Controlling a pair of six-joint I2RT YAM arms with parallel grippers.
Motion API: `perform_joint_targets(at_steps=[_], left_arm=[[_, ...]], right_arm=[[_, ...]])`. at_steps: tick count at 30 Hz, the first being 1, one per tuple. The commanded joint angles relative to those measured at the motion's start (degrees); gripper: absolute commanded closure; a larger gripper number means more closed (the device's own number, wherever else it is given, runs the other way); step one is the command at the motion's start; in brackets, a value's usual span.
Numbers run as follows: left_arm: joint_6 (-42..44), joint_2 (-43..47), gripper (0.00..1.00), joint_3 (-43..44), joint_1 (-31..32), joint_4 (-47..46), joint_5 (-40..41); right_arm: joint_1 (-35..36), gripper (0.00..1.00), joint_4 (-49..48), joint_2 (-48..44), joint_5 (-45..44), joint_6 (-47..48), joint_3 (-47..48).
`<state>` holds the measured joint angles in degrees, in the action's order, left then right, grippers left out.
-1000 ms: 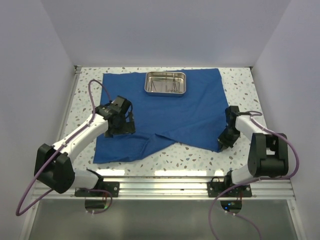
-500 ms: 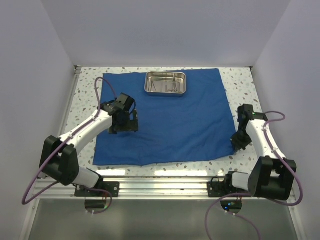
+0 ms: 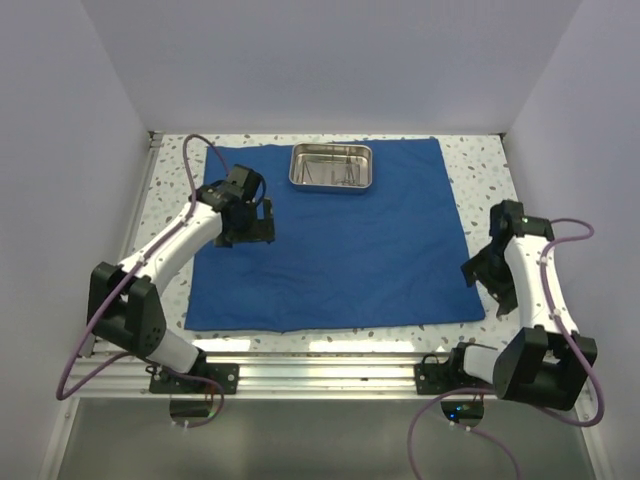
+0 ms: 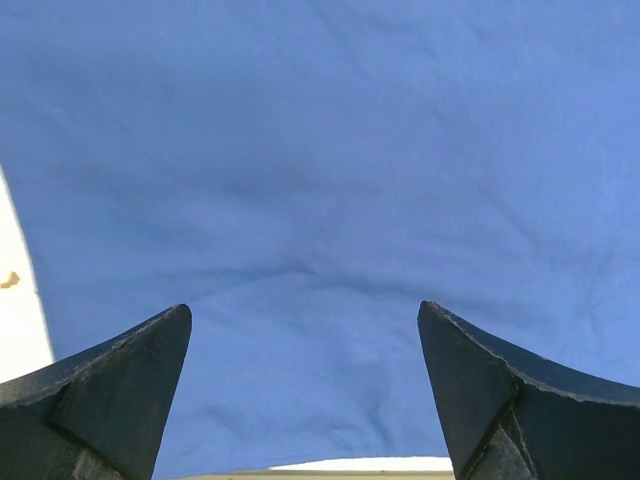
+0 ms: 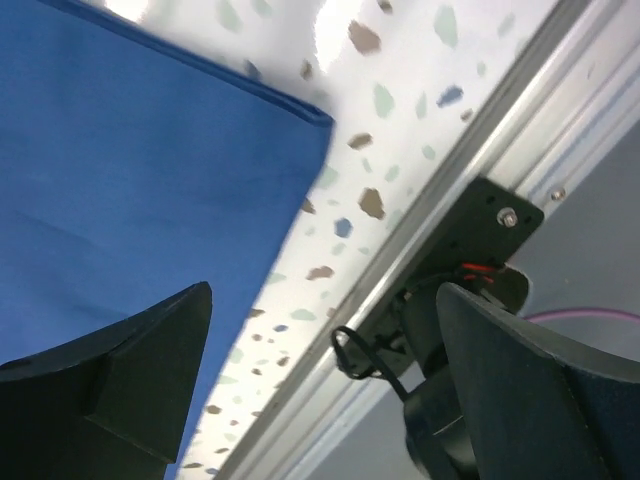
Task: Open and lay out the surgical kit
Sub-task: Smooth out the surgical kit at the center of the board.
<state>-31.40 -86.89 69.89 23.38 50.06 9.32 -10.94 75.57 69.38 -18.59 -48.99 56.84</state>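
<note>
Blue cloth (image 3: pixel 340 250) lies flat — its corner beside the right hand (image 5: pixel 322 290).

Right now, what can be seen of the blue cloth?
The royal-blue cloth lies spread open as one large, roughly square sheet on the speckled table, flat with faint creases. A steel tray sits on it near the far edge. The left gripper hangs open over its left part; the right gripper, open, is beside its free near-right corner.
</note>
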Motion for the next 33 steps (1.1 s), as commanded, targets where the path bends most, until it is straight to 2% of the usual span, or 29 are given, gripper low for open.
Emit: perform_joint_targets(at_steps=[1,3,6,7,8,11,16,17,20,23,27,33], left_arm=[[3.88,-0.47,0.0,4.2,-5.68,1.43,-0.36],[5.2,-0.65,0.0,6.31,-9.73,1.27,-1.85],[6.69,-0.82,0.0,9.38,-12.21,0.48,-1.15],[7.66,-1.43,0.0,10.09,-13.0,-0.92,-1.06],[7.67,-2.31,0.0,12.18,-13.35,-1.19,0.51],[7.4,-7.22,0.0,16.75,-15.37,-3.74,-2.0],[8.9,-18.65,0.0,26.26,-22.22,-9.61,-8.6],[8.9,-20.06,0.0,27.22,-23.36,-11.46,-14.19],[9.51,-24.1,0.0,26.62,-29.52,-21.13,-22.83],[10.83,-29.55,0.0,29.15,-31.63,-25.63,-24.96],[10.83,-38.33,0.0,33.46,-33.13,-27.65,-24.97],[10.39,-47.12,0.0,39.35,-34.62,-30.9,-24.7]], right_arm=[[-0.13,0.01,-0.42,1.8,-3.82,-0.4,9.66],[-0.13,0.01,-2.78,3.55,-1.73,0.64,12.76],[-0.13,0.01,-10.24,6.19,5.2,4.32,17.25],[-0.13,0.02,-13.66,9.07,8.45,5.91,17.69],[-0.13,0.04,-19.87,11.1,16.49,7.4,18.04],[0.04,0.06,-21.69,22.43,23.22,9.09,25.14],[0.66,0.05,-23.01,36.42,24.57,13.21,39.28],[0.74,0.05,-24.23,39.74,23.52,13.31,40.71],[0.66,0.05,-28.44,43.72,26.58,13.58,43.79],[0.83,0.06,-31.87,47.24,28.34,12.7,45.9],[1.1,0.06,-45.49,46.45,29.14,9.36,38.71],[1.01,0.06,-44.81,52.16,21.77,12.68,42.12]])
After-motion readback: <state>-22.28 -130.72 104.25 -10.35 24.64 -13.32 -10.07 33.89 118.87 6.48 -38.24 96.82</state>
